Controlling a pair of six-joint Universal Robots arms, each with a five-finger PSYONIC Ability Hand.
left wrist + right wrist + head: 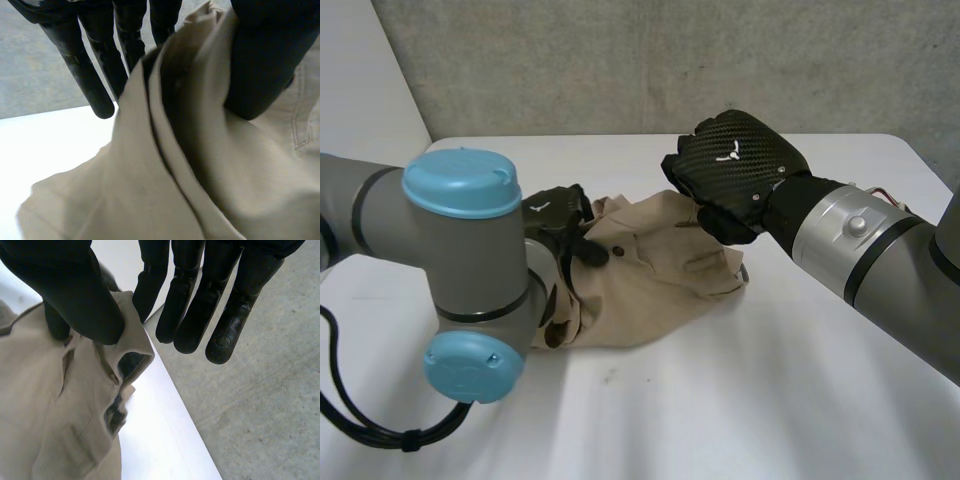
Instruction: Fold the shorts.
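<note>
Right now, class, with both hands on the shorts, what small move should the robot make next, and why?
Probably draw the hands slightly apart to pull the cloth taut. The right hand pinches a raised far edge of the shorts, the left hand pinches their side, and the cloth between hangs bunched and wrinkled from the hands.

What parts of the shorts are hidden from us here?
Head view: the left arm covers the side of the shorts nearest it.
Head view: the back of the right robot hand hides where its fingertips hold the shorts.
Left wrist view: the thumb of the left robot hand covers the cloth beneath, and the shorts run off the edges.
</note>
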